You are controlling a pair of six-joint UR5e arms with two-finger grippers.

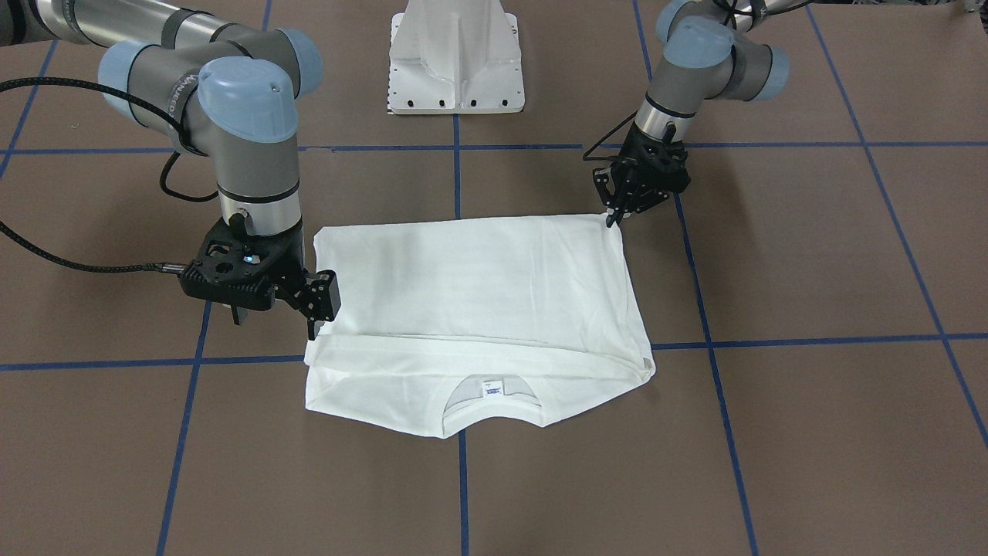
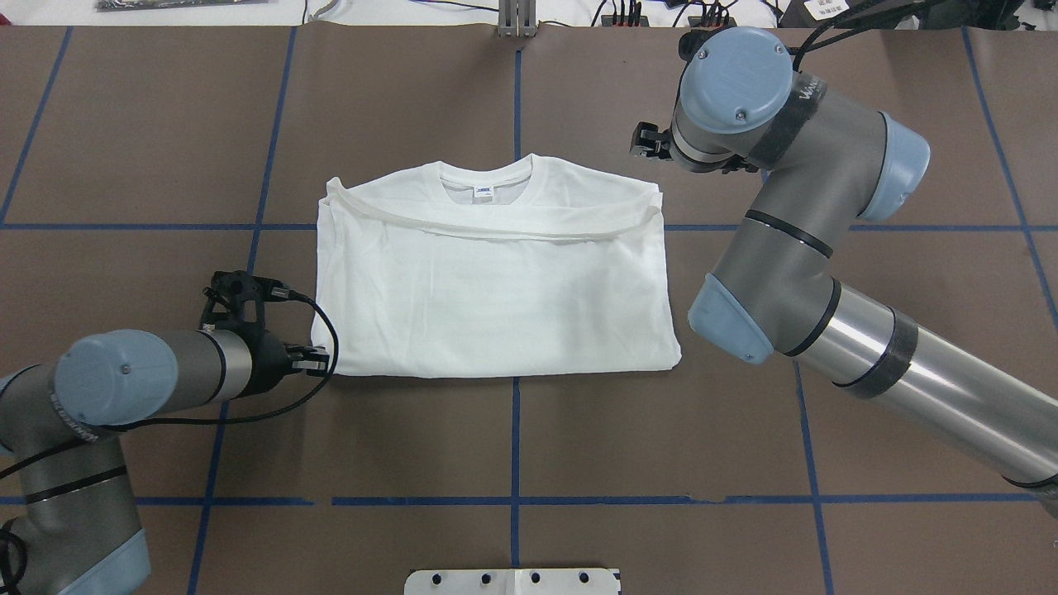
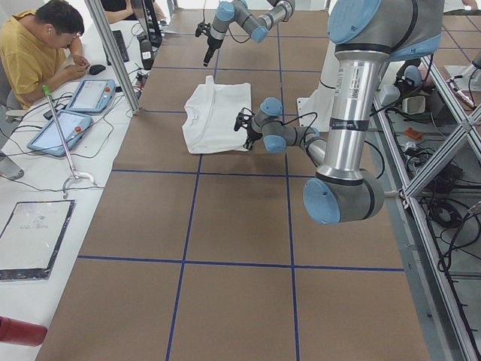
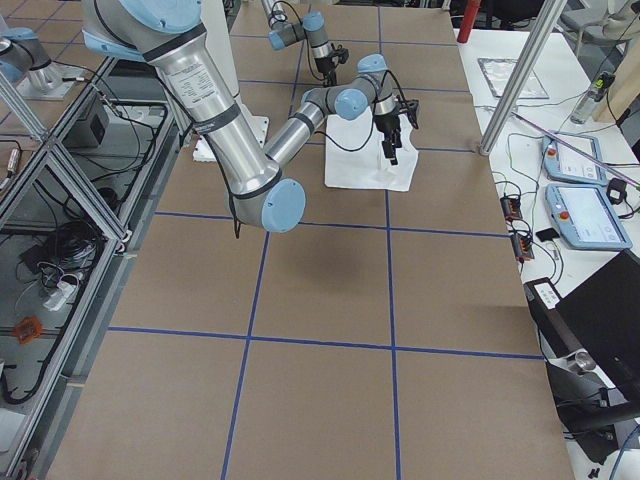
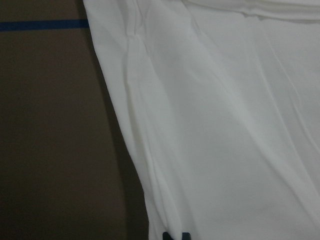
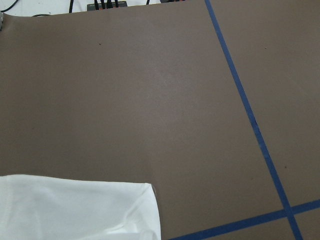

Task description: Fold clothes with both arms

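- Table [image 2: 512, 446]: brown, marked with a blue tape grid. The shirt [image 2: 496, 289] lies flat near its centre.
- Right arm [image 2: 793, 248]: reaches to the far corner of the shirt on its own side, by the collar end.
- Left arm [image 2: 165, 376]: lies low, wrist at the near corner on its own side.
- Shirt: a rough rectangle. The lower half is doubled up over the chest, its edge just short of the collar [image 1: 490, 401]. No sleeves show outside the outline and no print shows.
- Left gripper [image 1: 615, 220]: tips look pressed together and touch the near corner. I cannot tell whether cloth is nipped between them.
- Right gripper [image 1: 316, 320]: just beside the side edge, close to the upper layer's edge. It is spread; its wrist view shows no fingers.
- Label [image 1: 491, 388]: small, in the neck opening, facing up.
- Step, as judged: the bottom-to-collar fold looks laid, with the arms at its ends.
- Next, as judged: the left gripper drags its corner, turning the shirt on the table.
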